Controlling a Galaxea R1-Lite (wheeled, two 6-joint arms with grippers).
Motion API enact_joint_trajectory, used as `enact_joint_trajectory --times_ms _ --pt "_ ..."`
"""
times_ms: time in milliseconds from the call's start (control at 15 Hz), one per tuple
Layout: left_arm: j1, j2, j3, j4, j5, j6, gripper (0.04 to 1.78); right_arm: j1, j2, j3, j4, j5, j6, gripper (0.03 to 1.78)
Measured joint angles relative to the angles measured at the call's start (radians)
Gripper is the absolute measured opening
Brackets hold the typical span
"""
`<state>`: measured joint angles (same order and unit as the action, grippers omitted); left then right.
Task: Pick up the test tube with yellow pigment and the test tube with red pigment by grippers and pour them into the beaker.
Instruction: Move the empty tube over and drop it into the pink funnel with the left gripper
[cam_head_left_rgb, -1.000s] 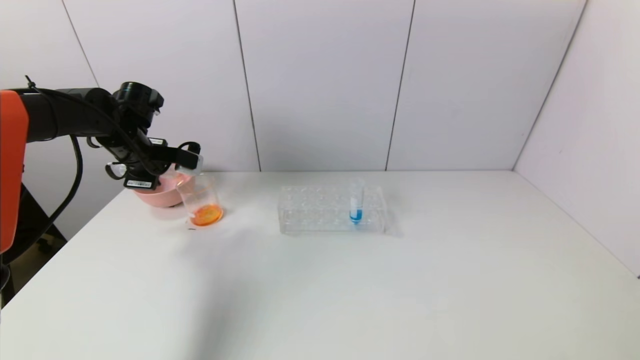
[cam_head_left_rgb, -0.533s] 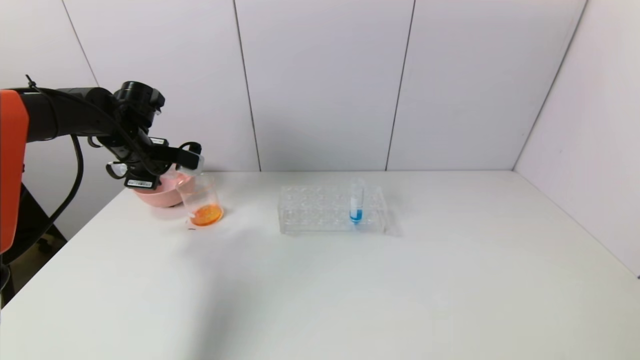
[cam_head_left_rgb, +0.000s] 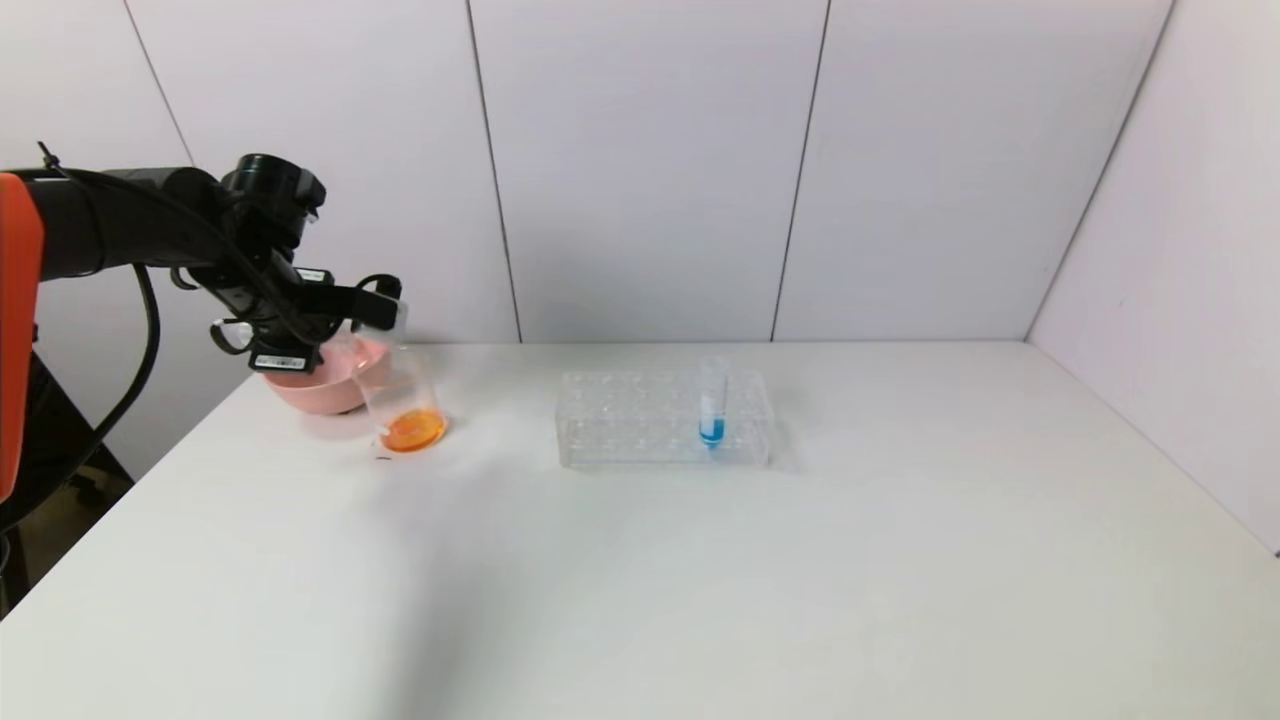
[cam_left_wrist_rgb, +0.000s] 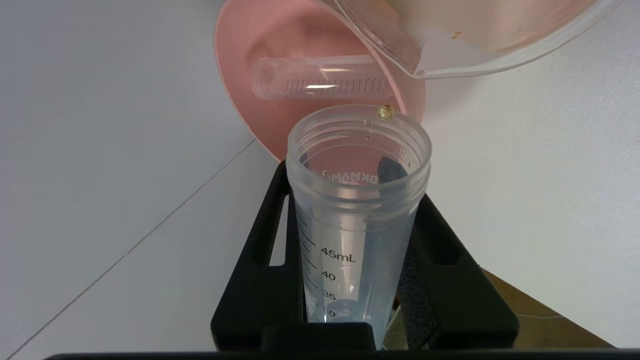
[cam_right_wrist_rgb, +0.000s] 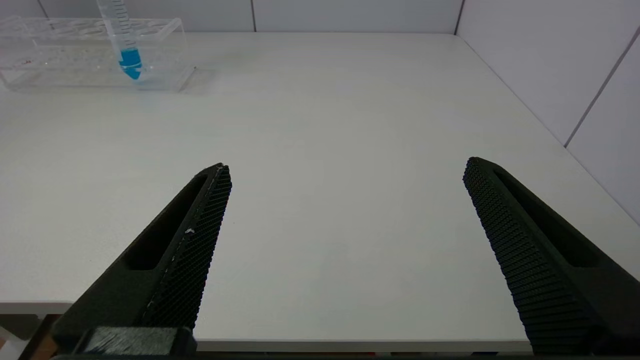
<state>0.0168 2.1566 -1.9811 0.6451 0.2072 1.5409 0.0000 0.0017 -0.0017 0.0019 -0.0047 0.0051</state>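
My left gripper (cam_head_left_rgb: 386, 308) (cam_left_wrist_rgb: 357, 186) is shut on a clear graduated test tube (cam_left_wrist_rgb: 357, 225), held tilted just above the beaker's rim. The tube looks emptied, and a yellow drop (cam_left_wrist_rgb: 385, 111) hangs at its lip, so I take it for the test tube with yellow pigment. The beaker (cam_head_left_rgb: 405, 402) (cam_left_wrist_rgb: 450, 55) stands at the table's far left with orange liquid at its bottom. No tube with red pigment in it is in view. My right gripper (cam_right_wrist_rgb: 345, 170) hangs open over the table's front edge with nothing between its fingers.
A pink bowl (cam_head_left_rgb: 305, 388) (cam_left_wrist_rgb: 245, 45) sits just behind the beaker with an empty clear tube (cam_left_wrist_rgb: 320, 77) lying in it. A clear tube rack (cam_head_left_rgb: 640, 420) (cam_right_wrist_rgb: 75, 60) at the middle back holds a tube of blue liquid (cam_head_left_rgb: 712, 408) (cam_right_wrist_rgb: 128, 52).
My left gripper has risen a little with the tube, away from the beaker's rim. Beaker, bowl and rack have not moved.
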Motion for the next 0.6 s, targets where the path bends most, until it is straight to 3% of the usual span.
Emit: enact_joint_trajectory --times_ms 200,600 --pt "0.001 -0.017 0.001 -0.003 -0.019 -0.092 0.54 0.0 0.0 0.0 0.0 0.0 0.0 1.7" --pt "0.023 -0.062 -0.003 -0.001 -0.23 -0.38 0.54 0.0 0.0 0.0 0.0 0.0 0.0 1.7"
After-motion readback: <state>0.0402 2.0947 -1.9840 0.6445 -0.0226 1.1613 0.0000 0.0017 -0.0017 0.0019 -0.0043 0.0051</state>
